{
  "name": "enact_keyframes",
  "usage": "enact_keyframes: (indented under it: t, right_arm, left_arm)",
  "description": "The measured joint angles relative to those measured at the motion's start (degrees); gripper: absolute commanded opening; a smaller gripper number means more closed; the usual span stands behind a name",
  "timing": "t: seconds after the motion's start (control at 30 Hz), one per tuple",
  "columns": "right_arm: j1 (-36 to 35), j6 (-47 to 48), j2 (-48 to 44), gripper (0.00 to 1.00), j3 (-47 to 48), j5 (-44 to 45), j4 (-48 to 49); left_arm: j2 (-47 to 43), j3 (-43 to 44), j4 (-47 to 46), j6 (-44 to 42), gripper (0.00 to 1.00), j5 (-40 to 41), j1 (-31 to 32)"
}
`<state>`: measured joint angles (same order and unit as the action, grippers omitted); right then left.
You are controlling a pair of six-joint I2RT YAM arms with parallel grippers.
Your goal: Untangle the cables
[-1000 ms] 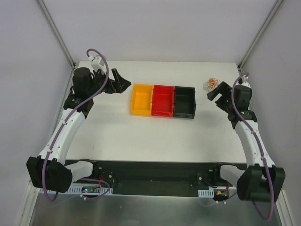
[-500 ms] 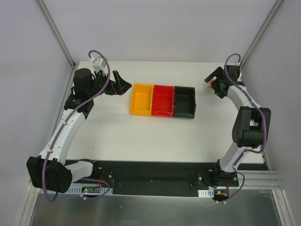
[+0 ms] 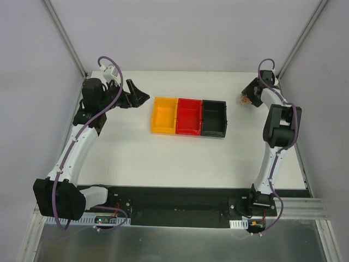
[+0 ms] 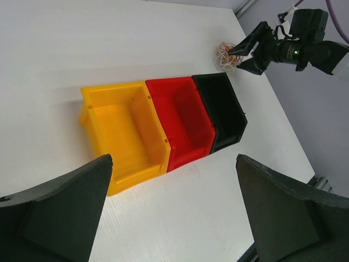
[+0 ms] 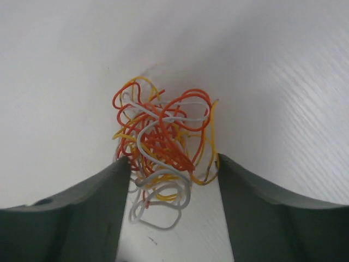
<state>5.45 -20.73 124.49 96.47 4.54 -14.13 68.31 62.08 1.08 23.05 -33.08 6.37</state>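
Three open plastic bins sit on the white worktop (image 3: pixel 163 158): one yellow bin (image 3: pixel 163 114), one red bin (image 3: pixel 188 116), one black bin (image 3: pixel 213 117). One tangled clump of thin wires (image 5: pixel 161 147) shows three colours: white, red-orange and yellow; the strands cannot be counted. Two black two-fingered hands: left hand (image 3: pixel 137 94), right hand (image 4: pixel 235 59).

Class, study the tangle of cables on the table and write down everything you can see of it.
The cables form one small, loose clump of thin, flexible wires in red-orange, yellow and white, looped and knotted through each other; they look plastic-coated. The clump lies flat on the white table, near its far right corner. The right gripper straddles it, its open jaws one at either side; the outer loops reach both, though firm contact is hard to confirm.
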Motion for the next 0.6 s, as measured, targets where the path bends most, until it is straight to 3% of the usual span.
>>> enact_keyframes:
  t: [0.03, 0.1, 0.17, 0.3, 0.37, 0.5, 0.6]
  right_arm:
    - [0.09, 0.26, 1.49, 0.51, 1.86, -0.33, -0.68]
    - [0.15, 0.74, 4.5, 0.2, 5.97, -1.38, -2.14]
    - [0.17, 1.44, 6.4, 0.01, 9.4, -3.08, -3.72]
    - [0.13, 2.01, 6.19, 0.01, 12.13, -4.76, -8.39]
    - [-0.26, 2.23, 2.1, 0.01, 6.71, -3.72, -8.09]
    - [-2.54, 2.12, -19.76, 0.01, -18.82, 0.63, -9.25]
    - [-5.38, 1.99, -37.29, 0.01, -30.12, 2.23, -11.26]
  left_arm:
    - [0.22, -0.02, -0.09, 0.17, 0.95, -0.09, -0.09]
    - [0.59, -0.11, -0.39, 0.35, 0.95, -0.55, -0.11]
    - [0.96, -0.11, -0.44, 0.44, 0.95, -1.09, -0.11]
    - [2.01, -0.13, -0.76, 0.68, 0.94, -1.95, -0.11]
    - [2.69, -0.13, -0.92, 1.11, 0.94, -2.58, -0.11]
    - [4.11, -0.13, -1.25, 2.21, 0.94, -3.82, -0.11]
    - [4.96, -0.15, -1.79, 3.37, 0.94, -4.72, -0.09]
